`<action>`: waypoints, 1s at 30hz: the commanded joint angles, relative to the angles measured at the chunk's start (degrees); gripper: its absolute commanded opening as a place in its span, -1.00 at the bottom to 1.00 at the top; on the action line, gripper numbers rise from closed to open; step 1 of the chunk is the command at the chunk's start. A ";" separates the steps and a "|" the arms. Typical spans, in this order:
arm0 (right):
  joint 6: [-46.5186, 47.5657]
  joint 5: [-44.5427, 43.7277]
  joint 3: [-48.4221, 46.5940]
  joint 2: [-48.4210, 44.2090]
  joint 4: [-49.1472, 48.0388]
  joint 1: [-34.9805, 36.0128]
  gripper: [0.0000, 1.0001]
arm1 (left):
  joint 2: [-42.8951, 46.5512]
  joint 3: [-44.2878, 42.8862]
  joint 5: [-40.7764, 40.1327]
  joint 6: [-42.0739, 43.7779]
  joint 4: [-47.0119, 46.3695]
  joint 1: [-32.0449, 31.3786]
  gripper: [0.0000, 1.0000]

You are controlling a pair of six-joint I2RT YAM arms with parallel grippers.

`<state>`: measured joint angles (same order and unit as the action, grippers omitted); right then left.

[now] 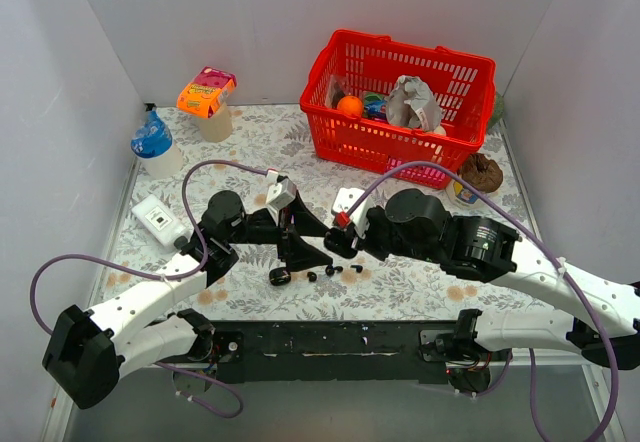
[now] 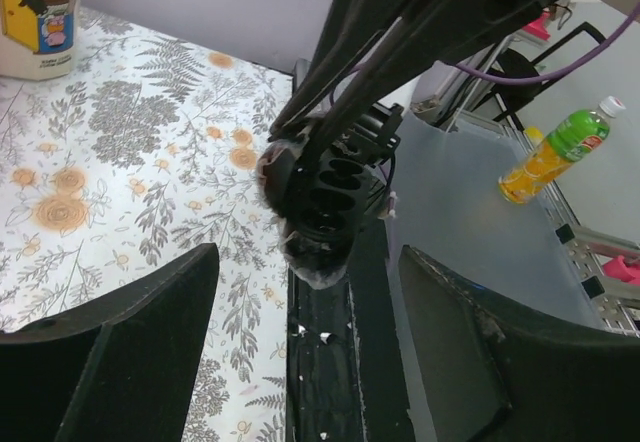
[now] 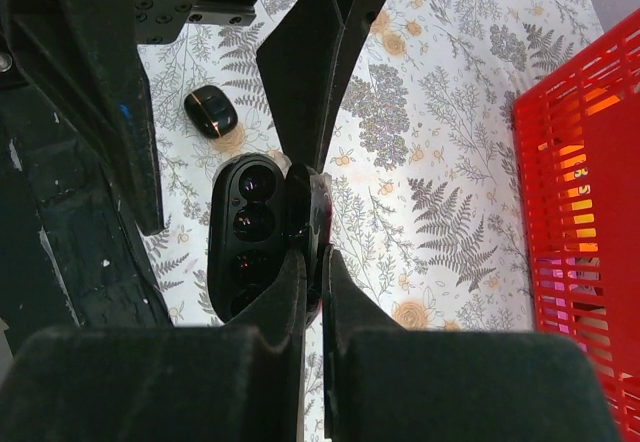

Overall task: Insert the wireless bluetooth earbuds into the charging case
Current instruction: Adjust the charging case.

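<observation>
The right gripper (image 3: 315,262) was clamped shut on the lid of the open charging case (image 3: 250,232), whose wells were left exposed. The left gripper (image 1: 303,254) was spread apart and empty. The earbuds (image 1: 333,270) were seen scattered just beside it, apparently nearest that arm.

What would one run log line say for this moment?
right hand: shut on charging case | left hand: open | earbuds: on table

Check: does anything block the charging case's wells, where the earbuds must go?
Nothing visible does: the charging case is open, its wells bare; the right gripper pinches only the lid beside them.
</observation>
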<state>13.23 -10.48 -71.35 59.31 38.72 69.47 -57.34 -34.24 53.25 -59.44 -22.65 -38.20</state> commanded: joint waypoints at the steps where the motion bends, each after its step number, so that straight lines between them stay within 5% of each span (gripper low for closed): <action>1: -0.93 -1.30 0.07 0.28 -4.53 0.31 -0.97 | 0.04 0.66 4.05 -3.40 -7.56 0.14 0.42; 17: -2.07 -0.33 -1.51 3.62 -6.90 0.31 -0.97 | 0.48 4.80 3.70 -6.39 -14.88 0.14 -0.10; 30: -3.04 0.19 -1.25 3.18 -7.87 0.31 -0.97 | 0.83 5.94 1.50 -7.27 -15.49 0.14 0.02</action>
<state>10.87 -10.37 -71.35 62.87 34.74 69.52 -57.32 -28.64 55.66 -66.08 -36.40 -37.95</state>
